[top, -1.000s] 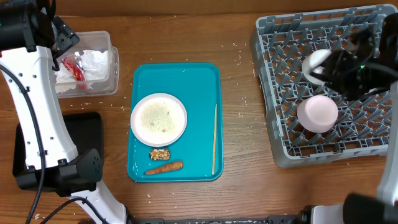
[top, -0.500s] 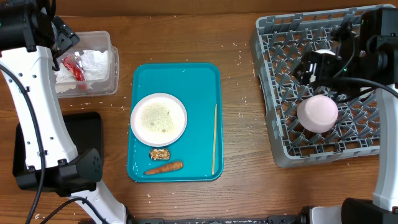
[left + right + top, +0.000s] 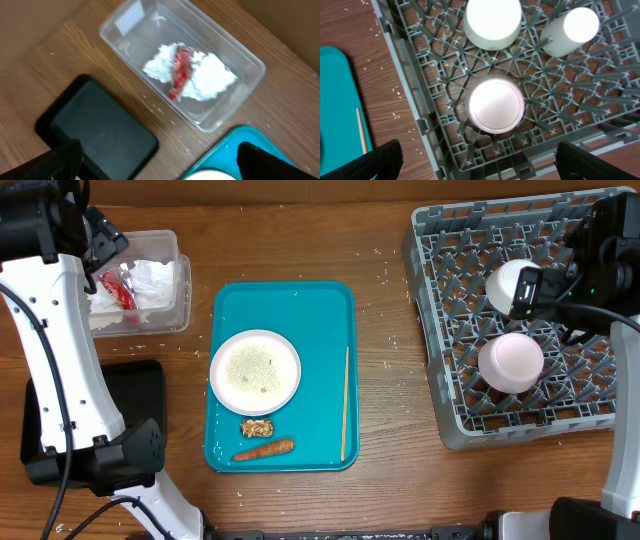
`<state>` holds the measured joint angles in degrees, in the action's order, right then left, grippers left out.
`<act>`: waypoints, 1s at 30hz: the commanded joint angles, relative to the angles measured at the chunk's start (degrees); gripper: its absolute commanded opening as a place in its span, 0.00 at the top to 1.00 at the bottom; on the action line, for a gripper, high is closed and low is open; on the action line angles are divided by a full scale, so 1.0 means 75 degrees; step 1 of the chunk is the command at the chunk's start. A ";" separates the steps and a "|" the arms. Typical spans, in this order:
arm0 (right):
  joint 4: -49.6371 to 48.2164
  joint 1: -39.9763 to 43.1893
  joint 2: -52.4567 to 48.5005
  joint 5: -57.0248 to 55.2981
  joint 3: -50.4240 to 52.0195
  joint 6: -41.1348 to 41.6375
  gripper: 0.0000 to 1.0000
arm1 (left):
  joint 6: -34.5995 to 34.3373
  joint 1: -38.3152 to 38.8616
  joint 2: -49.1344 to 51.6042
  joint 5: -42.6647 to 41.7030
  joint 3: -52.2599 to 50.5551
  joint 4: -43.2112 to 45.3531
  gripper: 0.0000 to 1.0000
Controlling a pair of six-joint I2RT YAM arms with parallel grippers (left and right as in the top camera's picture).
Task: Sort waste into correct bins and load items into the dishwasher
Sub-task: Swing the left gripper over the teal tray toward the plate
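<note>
The grey dishwasher rack [image 3: 450, 330] [image 3: 427, 125] holds an upturned white bowl [image 3: 503, 280] [image 3: 492, 20], a small white cup [image 3: 570, 30] and a pinkish-white bowl [image 3: 511, 362] [image 3: 496, 105]. My right gripper [image 3: 545, 290] [image 3: 482, 167] hangs open above them, holding nothing. The large white plate [image 3: 255, 372] with rice grains, a brown lump [image 3: 257, 427], a carrot piece [image 3: 264, 450] and the wooden stick [image 3: 346, 402] [image 3: 361, 130] lie on the teal tray [image 3: 320, 310]. My left gripper [image 3: 105, 250] [image 3: 160, 170] is open over the clear tub [image 3: 182, 280] [image 3: 130, 20], which holds the napkin [image 3: 212, 80] and red wrapper [image 3: 180, 72].
The flat black tray [image 3: 150, 395] [image 3: 97, 132] lies in front of the tub, partly hidden by my left arm in the overhead view. Rice grains are scattered on the wood between the teal tray and the rack.
My right gripper has opened fully and pulled back to the right, uncovering the white bowl standing in the rack. The left arm has not moved.
</note>
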<state>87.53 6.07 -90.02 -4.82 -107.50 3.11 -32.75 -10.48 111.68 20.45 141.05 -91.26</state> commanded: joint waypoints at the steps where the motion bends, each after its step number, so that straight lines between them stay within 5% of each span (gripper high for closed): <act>1: -0.0032 0.0023 0.0026 -0.0268 -0.0061 -0.0023 0.00 | -0.0099 0.0052 0.0073 -0.1314 0.0006 0.0038 0.00; 11: -0.0032 0.0023 0.0026 -0.0268 -0.0061 -0.0023 0.00 | 0.0522 0.0568 0.0076 -0.6330 -0.0157 0.0099 0.00; 23: -0.0032 0.0023 0.0026 -0.0268 -0.0061 -0.0023 0.00 | 0.0163 0.3727 0.0076 -0.2932 -0.1527 -0.0344 0.00; 30: -0.0032 0.0023 0.0026 -0.0268 -0.0058 -0.0020 0.00 | -0.0125 0.4846 0.0079 -0.2439 -0.3424 0.0775 0.00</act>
<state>87.55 6.07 -90.02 -6.39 -107.50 3.01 -32.08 24.08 111.72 -2.68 120.27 -87.70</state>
